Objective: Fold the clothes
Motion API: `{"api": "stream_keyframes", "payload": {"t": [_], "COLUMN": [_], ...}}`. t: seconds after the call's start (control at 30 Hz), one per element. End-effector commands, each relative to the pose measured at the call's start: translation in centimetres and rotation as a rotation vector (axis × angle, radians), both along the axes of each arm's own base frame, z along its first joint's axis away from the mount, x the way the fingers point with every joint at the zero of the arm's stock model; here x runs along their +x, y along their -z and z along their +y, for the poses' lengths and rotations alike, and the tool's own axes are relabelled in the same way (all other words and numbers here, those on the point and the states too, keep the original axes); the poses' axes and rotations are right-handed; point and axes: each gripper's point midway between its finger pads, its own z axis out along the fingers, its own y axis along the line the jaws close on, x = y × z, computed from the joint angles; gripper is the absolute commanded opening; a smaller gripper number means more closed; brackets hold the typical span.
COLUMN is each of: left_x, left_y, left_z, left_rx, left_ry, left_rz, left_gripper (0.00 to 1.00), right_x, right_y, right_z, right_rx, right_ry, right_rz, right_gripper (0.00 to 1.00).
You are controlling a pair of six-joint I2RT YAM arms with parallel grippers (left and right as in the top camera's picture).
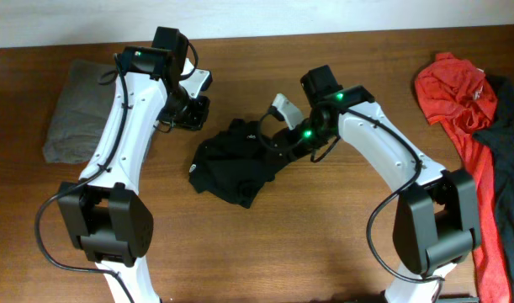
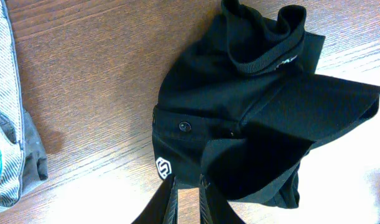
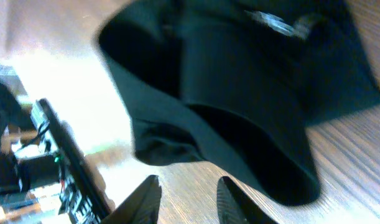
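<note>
Black garment (image 1: 234,164) lies crumpled in a heap near the middle of the wooden desk (image 1: 265,252), between the two arms. It is not spread flat. The left wrist view shows its ribbed collar (image 2: 264,46) bunched at the top, a small button (image 2: 185,126) on the placket and a white emblem (image 2: 163,167) near the lower edge.

The right hand (image 3: 188,200) sits at the heap's upper right edge with its fingers (image 3: 146,200) partly open. Cloth hangs in folds just above them, and nothing lies between them.

The left hand (image 2: 188,196) is beyond the heap's upper left side. Its fingers stand close together with a thin strip of desk showing between them, but the tips are lost against the dark cloth — I cannot tell whether they meet.

A grey folded garment (image 1: 80,109) lies well apart at the far left — a red shirt (image 1: 458,84) lies at the far right edge.
</note>
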Motion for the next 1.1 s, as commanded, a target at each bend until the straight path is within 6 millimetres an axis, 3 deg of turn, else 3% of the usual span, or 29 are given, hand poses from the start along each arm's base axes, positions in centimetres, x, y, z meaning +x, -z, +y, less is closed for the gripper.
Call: {"api": "stream_keyframes", "payload": {"t": [0.0, 0.17, 0.37, 0.43, 0.5, 0.6, 0.7, 0.73, 0.93, 1.07], "left_x": [0.1, 0.0, 0.0, 0.0, 0.0, 0.0, 0.0, 0.0, 0.0, 0.0], "left_y": [-0.3, -0.3, -0.3, -0.3, -0.3, -0.3, -0.3, -0.3, -0.3, -0.3], "left_z": [0.0, 0.0, 0.0, 0.0, 0.0, 0.0, 0.0, 0.0, 0.0, 0.1], "left_rx": [0.005, 0.005, 0.006, 0.006, 0.006, 0.006, 0.007, 0.007, 0.007, 0.007], "left_ry": [0.007, 0.007, 0.008, 0.008, 0.008, 0.012, 0.014, 0.014, 0.014, 0.014], "left_rz": [-0.013, -0.01, -0.01, -0.01, -0.01, -0.011, -0.011, -0.011, -0.01, -0.009], "left_gripper": [0.13, 0.14, 0.14, 0.14, 0.14, 0.14, 0.14, 0.14, 0.14, 0.14], "right_x": [-0.9, -0.2, 1.1, 1.7, 1.8, 2.1, 1.9, 1.6, -0.5, -1.4], "right_y": [-0.8, 2.5, 3.2, 3.0, 3.0, 2.9, 3.2, 3.8, 5.9, 5.4], "right_z": [3.2, 5.3, 5.8, 6.2, 6.2, 6.2, 6.2, 6.1, 5.0, 1.6], "right_rx": [0.063, -0.061, -0.061, -0.048, -0.049, -0.048, -0.05, -0.06, -0.099, -0.16], "right_ry": [-0.134, -0.178, -0.172, -0.127, -0.125, -0.128, -0.131, -0.135, -0.143, -0.132], "right_rz": [-0.092, -0.182, -0.231, -0.226, -0.229, -0.244, -0.236, -0.215, -0.13, -0.065], "right_gripper": [0.36, 0.37, 0.39, 0.15, 0.13, 0.43, 0.45, 0.44, 0.14, 0.04]}}
